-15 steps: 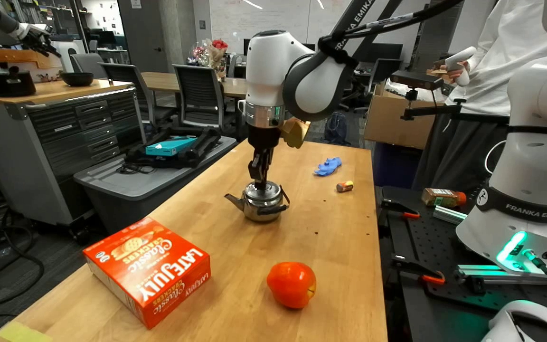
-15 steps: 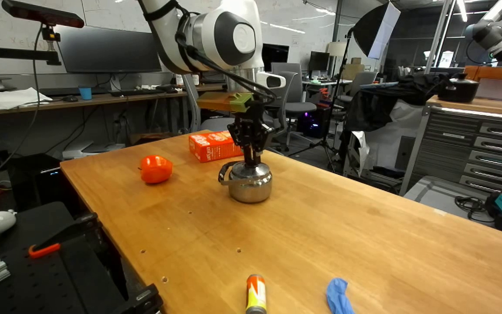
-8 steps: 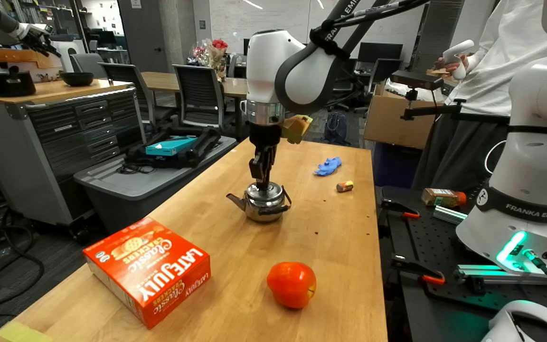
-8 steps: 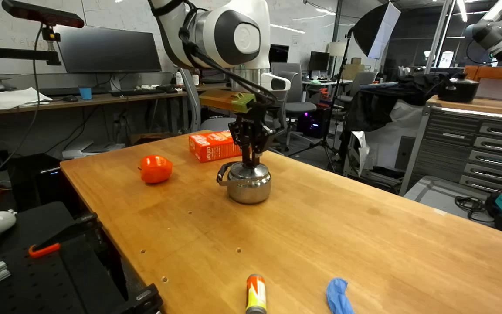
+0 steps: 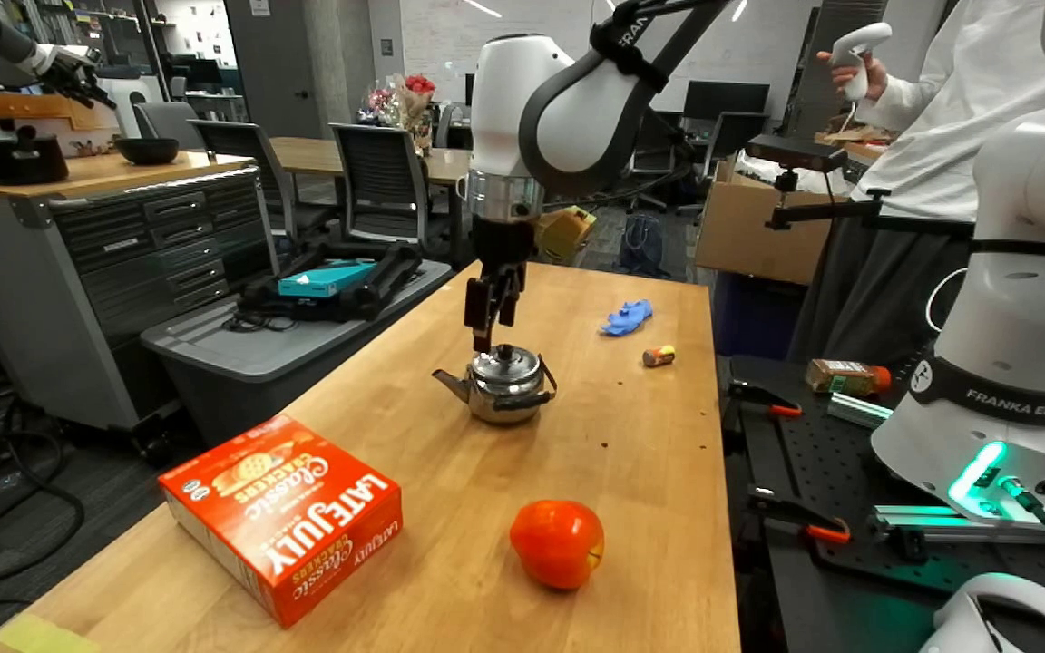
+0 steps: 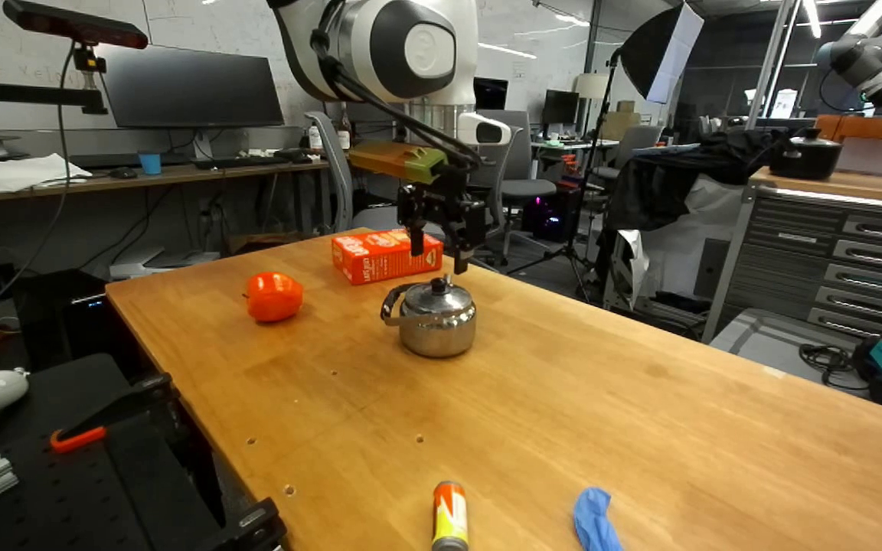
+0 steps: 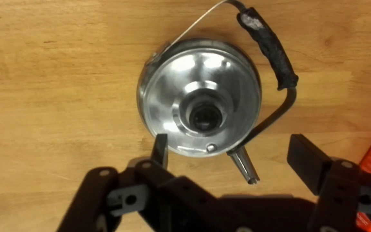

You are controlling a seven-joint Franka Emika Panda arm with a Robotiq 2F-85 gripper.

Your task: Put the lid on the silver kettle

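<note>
1. I see the lid (image 7: 201, 101) — shiny silver, black-knobbed — seated on the kettle (image 6: 438, 335).
2. The kettle, also silver, stands upright on the wooden table (image 6: 563, 405).
3. My gripper (image 6: 439, 260) hangs above, jaws parted wide.

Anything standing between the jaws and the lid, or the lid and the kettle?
Nothing visible. The lid already sits on the silver kettle; the jaws stand open above it, and the kettle's handle leans off to one side, clear of the knob.
</note>
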